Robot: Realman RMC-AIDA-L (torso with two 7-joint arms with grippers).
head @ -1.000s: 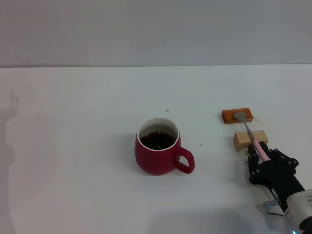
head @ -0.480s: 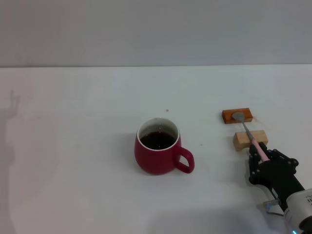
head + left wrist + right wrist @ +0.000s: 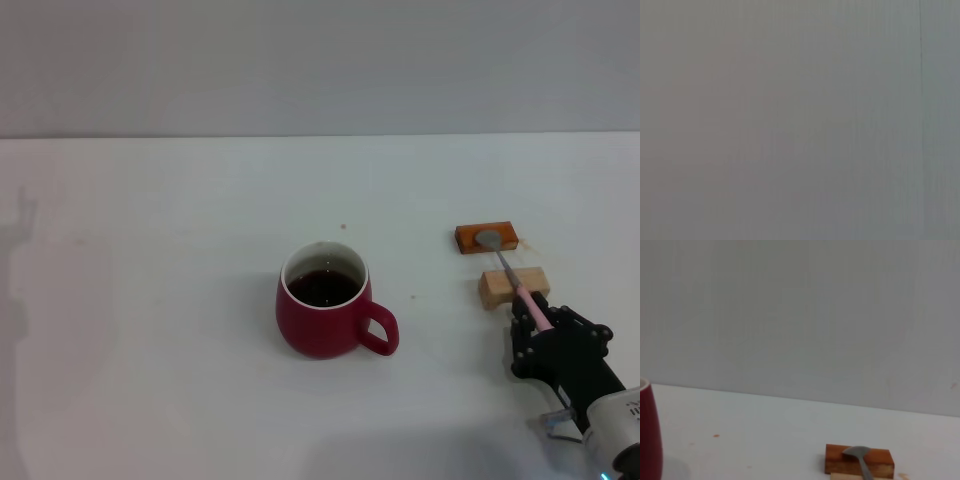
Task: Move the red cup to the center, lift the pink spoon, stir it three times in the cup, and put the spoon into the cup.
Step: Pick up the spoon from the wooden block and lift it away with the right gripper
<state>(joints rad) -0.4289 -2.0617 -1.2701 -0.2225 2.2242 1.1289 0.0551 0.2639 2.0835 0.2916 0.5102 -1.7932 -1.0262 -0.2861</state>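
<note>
Nothing has shifted since a second ago: the right hand grips the pink spoon lying across two wooden blocks; the red cup is unmoved.

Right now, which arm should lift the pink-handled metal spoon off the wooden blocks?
Right. The right gripper is already at the pink-handled metal spoon, at its handle end; the left arm is not in view.
</note>
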